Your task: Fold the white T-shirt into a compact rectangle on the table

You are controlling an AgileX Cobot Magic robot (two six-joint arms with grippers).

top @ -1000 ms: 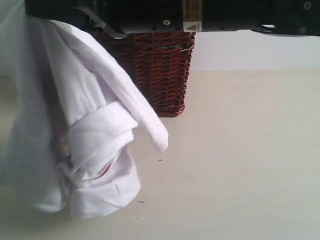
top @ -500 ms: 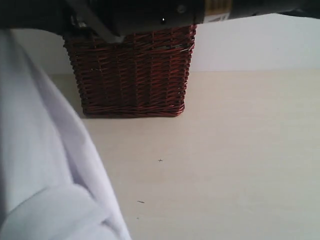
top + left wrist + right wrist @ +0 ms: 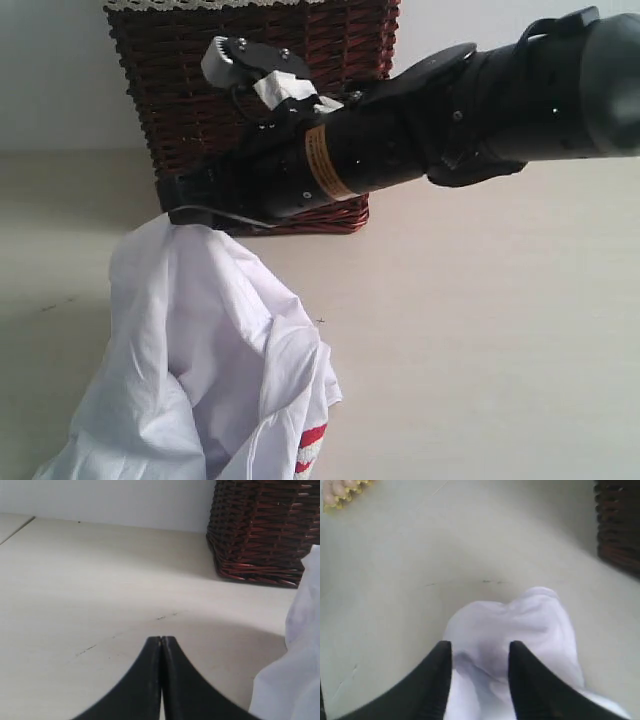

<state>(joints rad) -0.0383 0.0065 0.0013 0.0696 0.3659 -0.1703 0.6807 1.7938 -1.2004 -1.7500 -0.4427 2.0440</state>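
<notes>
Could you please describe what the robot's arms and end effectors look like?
The arm in the exterior view is a glossy black tube with an orange label band, a pale grey bracket on top and a black cable loop. The left end effector and right end effector each have two smooth black fingers, curved and tapering to the tips.

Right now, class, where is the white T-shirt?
In the exterior view the white T-shirt is bunched at lower left over the table, just in front of the wicker basket, its top at the right end effector.
</notes>
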